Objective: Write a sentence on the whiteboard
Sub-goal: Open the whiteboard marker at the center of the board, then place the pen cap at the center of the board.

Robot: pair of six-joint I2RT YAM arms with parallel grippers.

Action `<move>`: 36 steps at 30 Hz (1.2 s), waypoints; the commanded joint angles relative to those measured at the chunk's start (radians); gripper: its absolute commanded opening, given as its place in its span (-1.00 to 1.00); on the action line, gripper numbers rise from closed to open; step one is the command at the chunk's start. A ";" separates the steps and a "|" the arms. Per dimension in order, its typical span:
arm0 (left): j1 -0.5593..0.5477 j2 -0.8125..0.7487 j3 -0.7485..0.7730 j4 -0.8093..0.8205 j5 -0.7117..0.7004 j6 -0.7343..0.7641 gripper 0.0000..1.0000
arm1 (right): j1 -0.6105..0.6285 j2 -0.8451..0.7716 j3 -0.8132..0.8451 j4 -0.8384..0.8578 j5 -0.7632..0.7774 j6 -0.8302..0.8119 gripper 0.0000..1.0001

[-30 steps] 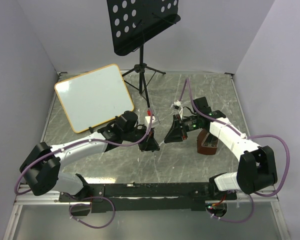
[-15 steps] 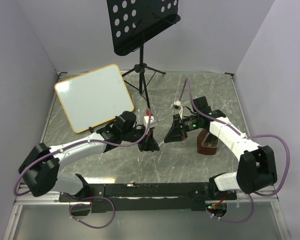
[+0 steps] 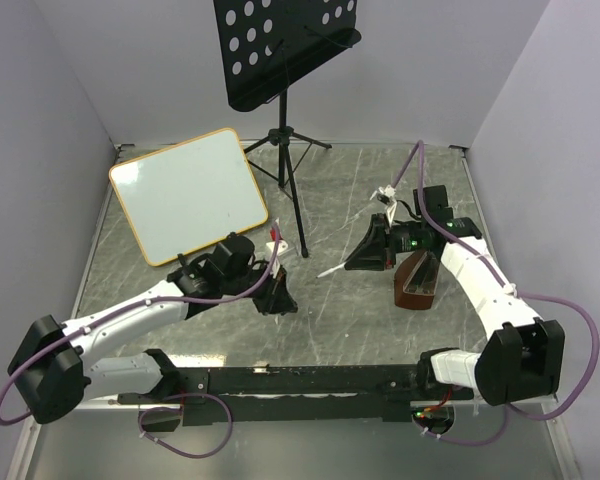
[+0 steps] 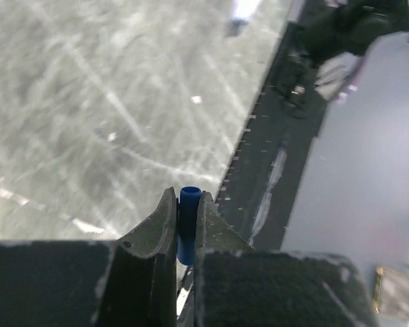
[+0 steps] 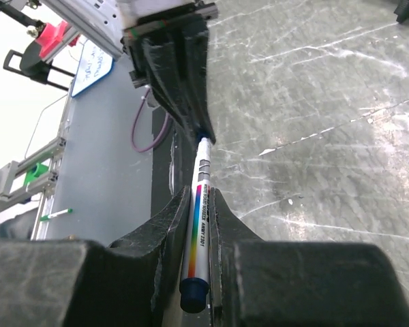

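Observation:
The whiteboard (image 3: 188, 195), white with a thin orange frame, stands at a slant at the far left of the table. Its face is blank, so the sentence is not in view. My left gripper (image 3: 278, 298) (image 4: 186, 204) is shut on a small blue marker cap (image 4: 188, 218), low over the table's middle. My right gripper (image 3: 365, 258) (image 5: 199, 197) is shut on a white marker (image 5: 199, 231) with a rainbow stripe. The marker (image 3: 335, 270) points left toward the left gripper, and the top view shows a gap between its bare tip and the cap.
A black perforated music-stand plate (image 3: 285, 45) on a tripod (image 3: 290, 170) stands at the back middle, right of the board. A brown block (image 3: 417, 280) lies beneath my right arm. The black base rail (image 3: 300, 380) runs along the near edge.
The two grippers have drawn apart. The left went left and nearer with the cap, the right went right with the marker, and the cap has come off the marker.

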 commanded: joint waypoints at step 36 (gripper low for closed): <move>0.251 -0.309 -0.097 0.033 -0.626 -0.350 0.93 | 0.001 -0.104 -0.041 0.162 0.201 0.088 -1.00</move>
